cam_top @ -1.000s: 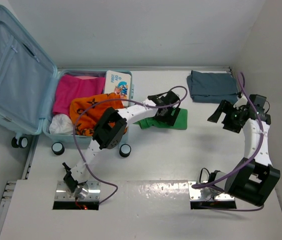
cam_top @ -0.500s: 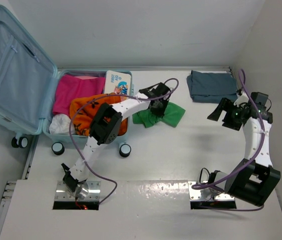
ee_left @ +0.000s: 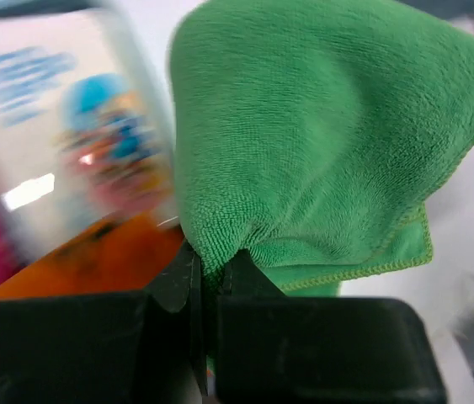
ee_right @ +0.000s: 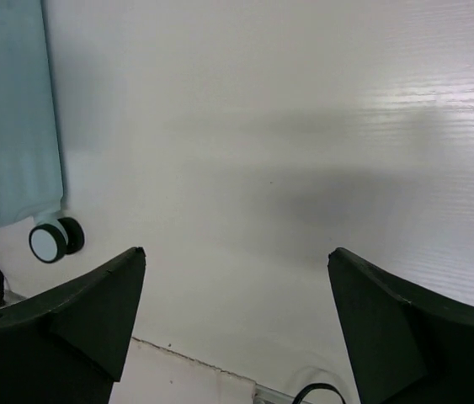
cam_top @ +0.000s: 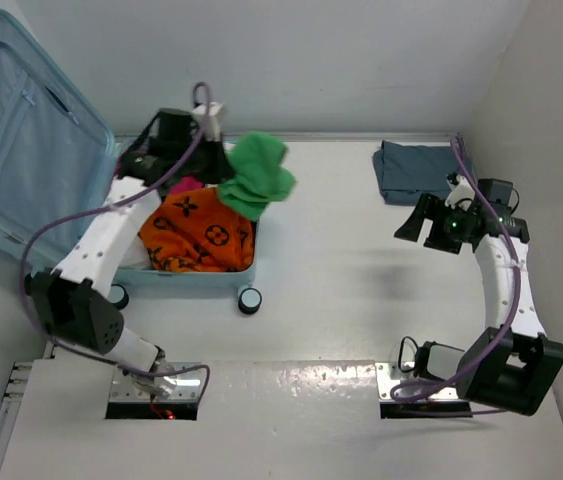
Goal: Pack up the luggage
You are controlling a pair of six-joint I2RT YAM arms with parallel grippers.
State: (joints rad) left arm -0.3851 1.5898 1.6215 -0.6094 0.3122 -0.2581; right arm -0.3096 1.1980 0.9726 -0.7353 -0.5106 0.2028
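The luggage (cam_top: 21, 140), a pale blue hard-shell case, lies open at the left with its lid leaning back. An orange patterned cloth (cam_top: 201, 235) and a pink one (cam_top: 183, 185) lie in its base. My left gripper (cam_top: 223, 160) hangs above the case's right end, shut on a green cloth (cam_top: 258, 175) that dangles in the air. In the left wrist view the green cloth (ee_left: 321, 151) is pinched in the gripper (ee_left: 211, 273), over the orange cloth (ee_left: 77, 261). My right gripper (cam_top: 409, 222) stands open over the bare table, nothing between its fingers (ee_right: 93, 303).
A folded grey cloth (cam_top: 421, 170) lies at the back right, just behind my right gripper. The case's wheel (cam_top: 250, 300) sticks out at its near right corner, also visible as the wheel (ee_right: 51, 240) in the right wrist view. A blurred printed box (ee_left: 68, 143) sits in the case.
My left gripper shut on the green cloth on the table, lifted it and swung left over the open case. The right gripper drifted slightly left and stayed open.
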